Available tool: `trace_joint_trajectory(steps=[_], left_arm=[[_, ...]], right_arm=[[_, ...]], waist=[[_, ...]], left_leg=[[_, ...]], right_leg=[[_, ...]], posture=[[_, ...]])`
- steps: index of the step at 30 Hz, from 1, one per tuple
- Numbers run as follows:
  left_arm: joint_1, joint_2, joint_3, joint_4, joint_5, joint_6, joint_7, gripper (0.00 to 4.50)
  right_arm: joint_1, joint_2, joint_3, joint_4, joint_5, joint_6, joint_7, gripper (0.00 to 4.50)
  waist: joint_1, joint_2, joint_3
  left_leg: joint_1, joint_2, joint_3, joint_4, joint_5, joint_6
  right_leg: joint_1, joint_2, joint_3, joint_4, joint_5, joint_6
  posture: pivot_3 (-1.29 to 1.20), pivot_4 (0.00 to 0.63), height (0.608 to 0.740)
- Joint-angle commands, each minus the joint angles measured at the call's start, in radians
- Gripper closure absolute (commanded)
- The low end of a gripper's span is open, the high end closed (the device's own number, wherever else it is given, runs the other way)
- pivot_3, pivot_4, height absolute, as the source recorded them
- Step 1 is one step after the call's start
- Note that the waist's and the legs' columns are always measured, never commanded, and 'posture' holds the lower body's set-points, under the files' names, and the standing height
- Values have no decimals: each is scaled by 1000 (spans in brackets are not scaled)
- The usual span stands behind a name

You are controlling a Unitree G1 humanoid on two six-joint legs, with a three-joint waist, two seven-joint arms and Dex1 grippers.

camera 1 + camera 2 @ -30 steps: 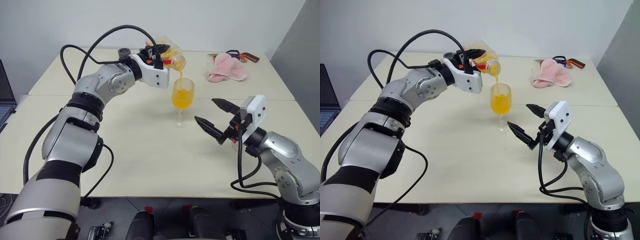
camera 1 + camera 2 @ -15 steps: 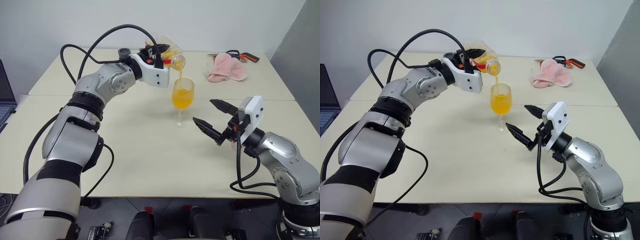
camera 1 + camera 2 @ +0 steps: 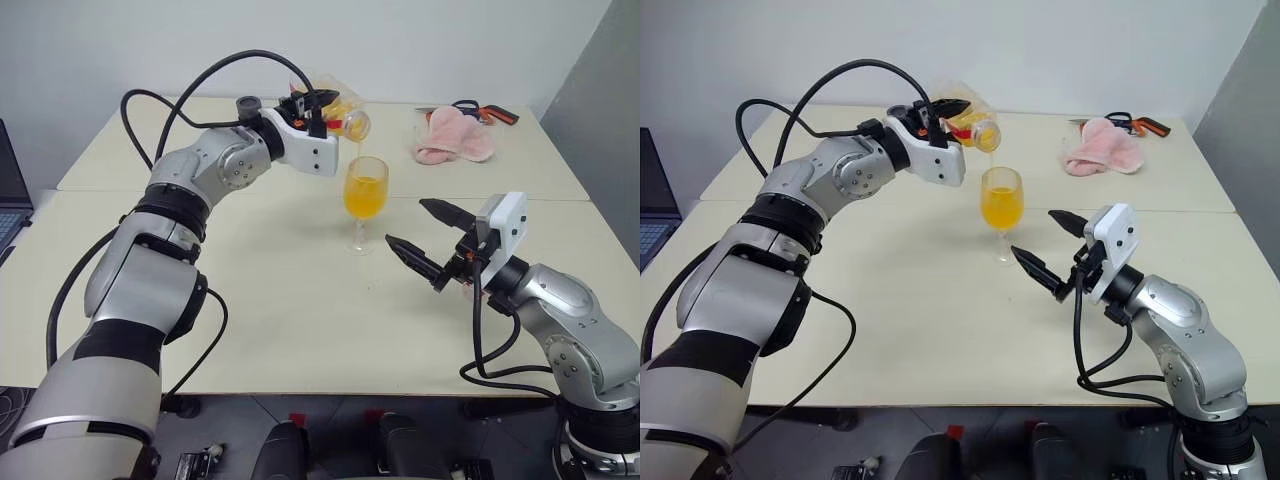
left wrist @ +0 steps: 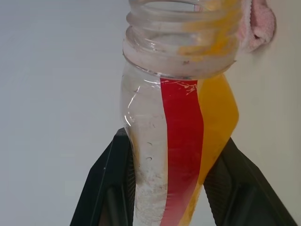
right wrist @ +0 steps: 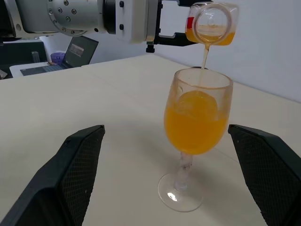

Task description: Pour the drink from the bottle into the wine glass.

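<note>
Your left end effector point(image 3: 318, 98) is clamped on the bottle point(image 3: 342, 108), its long axis near level and its open mouth just above the wine glass point(image 3: 364, 200), a thin thread of the drink point(image 5: 194, 128) falling into the bowl. Your right end effector point(image 3: 425, 237), jaws wide and empty, is held above the table, just beside the glass. No writing is readable; the bottle carries only a red strip point(image 4: 182, 141).

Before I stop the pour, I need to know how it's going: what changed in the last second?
The stream from the bottle into the glass has thinned to a trickle. The left pincer kept the bottle tilted over the glass; the right pincer stayed open beside it.
</note>
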Motion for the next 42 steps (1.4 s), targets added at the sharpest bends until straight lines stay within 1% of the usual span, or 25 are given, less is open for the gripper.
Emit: trace_joint_trajectory(steps=[1,5,7,8,9,11,14,17,19,21,25,31,36,42], left_arm=[[-22,-8,61,-5,-87,19,-55,2917],[-12,-18,83,-11,-129,38,-100,2917],[-3,-38,122,-9,-194,68,-153,2917],[-1,-40,126,-14,-201,71,-165,2918],[8,-59,161,-18,-257,101,-214,2918],[19,-77,199,-29,-317,135,-270,2919],[42,-103,278,-66,-430,231,-359,2920],[75,-106,341,-125,-515,341,-417,2920],[108,-96,373,-180,-552,412,-439,2920],[174,-74,420,-271,-599,527,-454,2920],[307,-45,493,-478,-671,767,-449,2920],[490,-22,626,-765,-765,1106,-369,2921],[596,-27,701,-917,-821,1280,-301,2921],[645,-34,740,-955,-868,1384,-264,2921]], right_arm=[[1,-10,-5,-40,-2,-11,-3,0],[-2,-11,-1,-38,-16,-22,-3,0],[-8,-6,2,-35,-35,-42,-7,0],[-11,-4,4,-34,-41,-47,-7,0],[-14,-2,7,-35,-49,-53,-7,0],[-17,0,13,-37,-56,-60,-5,0],[-25,-4,27,-54,-44,-49,5,0],[-34,-22,44,-75,-16,-17,30,0],[-42,-32,55,-86,-5,-2,42,0],[-65,-46,79,-97,8,27,63,0],[-110,-72,131,-101,26,72,102,0],[-173,-75,229,-73,7,152,118,0],[-214,-62,280,-31,-39,157,108,0],[-264,-24,314,4,-70,162,103,0]], waist=[[0,0,0],[0,0,0],[0,0,0],[0,0,0],[0,0,0],[0,0,0],[-1,0,0],[-2,0,0],[-3,0,0],[-4,0,0],[-10,0,0],[-2,0,0],[1,0,0],[2,0,0]], left_leg=[[0,0,0,0,0,0],[0,0,0,0,0,0],[0,0,0,0,0,0],[0,0,0,0,0,0],[0,0,0,1,0,0],[0,0,0,1,0,0],[0,0,0,1,0,0],[0,0,0,1,0,0],[0,0,0,1,0,0],[0,0,0,1,0,0],[1,1,-1,1,0,0],[-1,1,-3,8,0,0],[0,0,-4,13,0,0],[1,1,-6,14,0,0]], right_leg=[[0,0,0,0,0,0],[0,0,0,0,0,0],[0,0,0,0,0,0],[0,0,0,0,0,0],[0,0,0,0,0,0],[0,0,0,0,0,0],[0,0,0,0,0,0],[0,0,0,0,0,0],[0,0,0,0,0,0],[0,0,0,1,0,0],[0,0,1,2,0,0],[0,0,-1,6,0,0],[2,0,-1,10,0,0],[2,0,-1,14,0,0]], posture=[[0,150,740],[0,150,740],[0,150,740],[0,150,740],[0,150,740],[0,150,740],[0,150,740],[0,150,740],[0,150,740],[0,150,740],[0,150,740],[0,150,740],[0,150,740],[0,150,740]])
